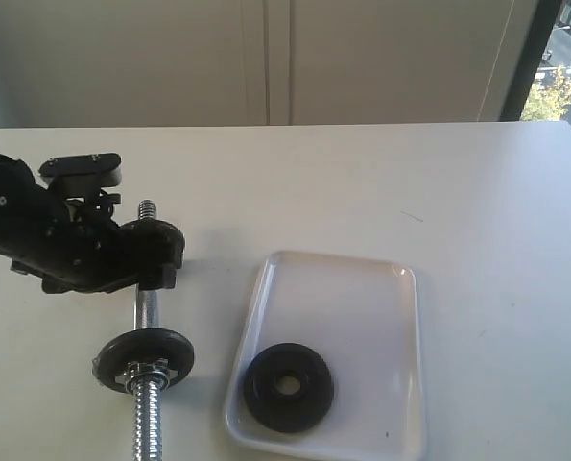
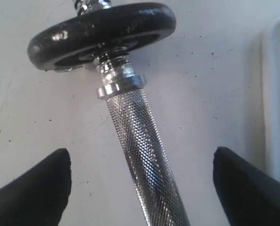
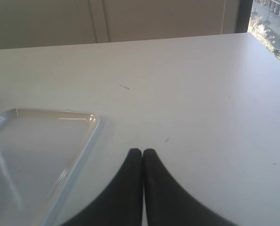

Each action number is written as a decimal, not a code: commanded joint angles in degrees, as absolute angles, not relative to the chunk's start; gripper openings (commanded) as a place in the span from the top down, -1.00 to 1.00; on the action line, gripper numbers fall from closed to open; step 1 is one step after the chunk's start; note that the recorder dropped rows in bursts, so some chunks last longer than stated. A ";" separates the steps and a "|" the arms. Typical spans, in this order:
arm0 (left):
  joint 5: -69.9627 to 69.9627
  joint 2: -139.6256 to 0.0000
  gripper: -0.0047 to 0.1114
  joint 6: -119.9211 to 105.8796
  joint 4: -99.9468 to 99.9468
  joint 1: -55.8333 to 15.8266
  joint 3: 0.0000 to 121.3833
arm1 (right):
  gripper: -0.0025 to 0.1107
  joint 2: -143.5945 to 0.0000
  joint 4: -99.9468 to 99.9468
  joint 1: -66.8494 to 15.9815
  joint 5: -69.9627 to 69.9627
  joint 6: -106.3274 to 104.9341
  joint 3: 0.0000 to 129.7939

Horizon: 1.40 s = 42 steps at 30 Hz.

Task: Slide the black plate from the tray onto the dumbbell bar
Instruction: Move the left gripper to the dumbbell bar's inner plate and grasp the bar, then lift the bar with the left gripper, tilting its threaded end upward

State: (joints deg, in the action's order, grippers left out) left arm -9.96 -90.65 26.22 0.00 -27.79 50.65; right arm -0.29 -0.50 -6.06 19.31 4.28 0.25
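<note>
The black plate (image 1: 288, 386) lies flat at the near left end of the white tray (image 1: 362, 307). The chrome dumbbell bar (image 1: 147, 307) lies on the table left of the tray. It carries a black disc (image 1: 143, 355) with a star nut (image 1: 143, 375) near its front end. My left gripper (image 1: 155, 264) reaches in from the left over the bar's far part. In the left wrist view the left gripper (image 2: 140, 151) is open, its fingers (image 2: 45, 183) standing apart on either side of the knurled bar (image 2: 135, 122) without touching it. My right gripper (image 3: 142, 153) is shut on nothing, held well above the table.
Another black disc-like shape (image 1: 155, 235) sits on the bar by the left gripper, near the threaded far end (image 1: 149, 206). The tray's edge (image 2: 278, 94) shows beside the bar in the left wrist view. Bare white table (image 1: 477, 211) stretches right and behind, bounded by a wall and window.
</note>
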 commanded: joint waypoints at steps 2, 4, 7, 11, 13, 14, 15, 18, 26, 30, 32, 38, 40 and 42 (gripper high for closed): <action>-5.37 -93.89 -0.52 27.37 -0.85 -28.09 50.87 | 0.96 0.00 -0.89 -6.27 19.15 3.62 0.00; -3.13 -95.20 -0.52 27.49 -0.99 -28.09 51.03 | 0.96 0.00 -0.89 -6.27 19.15 3.62 0.00; -3.12 -97.67 -0.52 27.49 -0.99 -28.09 52.96 | 0.96 0.00 -0.89 -6.27 19.15 3.62 0.00; -3.37 -100.39 -0.49 28.52 -1.22 -28.09 55.62 | 0.96 0.00 -0.89 -6.27 19.25 3.62 0.00; -3.70 -102.13 -0.49 28.52 -1.22 -28.09 56.05 | 0.96 0.00 -0.89 -6.27 19.25 3.62 0.00; -3.46 -102.64 -0.49 28.52 -1.22 -28.09 56.05 | 0.96 0.00 -0.89 -6.27 19.25 3.62 0.00; -3.18 -103.30 -0.49 28.52 -1.22 -28.09 56.05 | 0.96 0.00 -0.89 -6.27 19.25 3.62 0.00; -2.10 -103.64 -0.49 28.52 -1.22 -28.09 56.10 | 0.96 0.00 -0.89 -6.27 19.25 3.62 0.00; -3.09 -104.15 -0.20 28.52 -1.22 -28.09 57.58 | 0.96 0.00 -0.89 -6.27 19.25 3.62 0.00; -4.11 -105.14 0.00 28.52 -1.22 -28.09 58.08 | 0.96 0.00 -0.89 -6.27 19.25 3.62 0.00; -4.25 -105.36 0.13 28.52 -1.22 -28.09 58.08 | 0.96 0.00 -0.89 -6.27 19.25 3.62 0.00; -4.62 -105.36 0.58 28.27 2.25 -28.09 58.08 | 0.96 0.00 -0.89 -6.27 19.25 3.62 0.00; -4.96 -105.36 0.71 28.27 4.85 -28.00 58.08 | 0.96 0.00 -0.89 -6.27 19.25 3.62 0.00; -5.83 -105.36 0.85 28.27 6.97 -28.00 58.08 | 0.96 0.00 -0.89 -6.27 19.25 3.62 0.00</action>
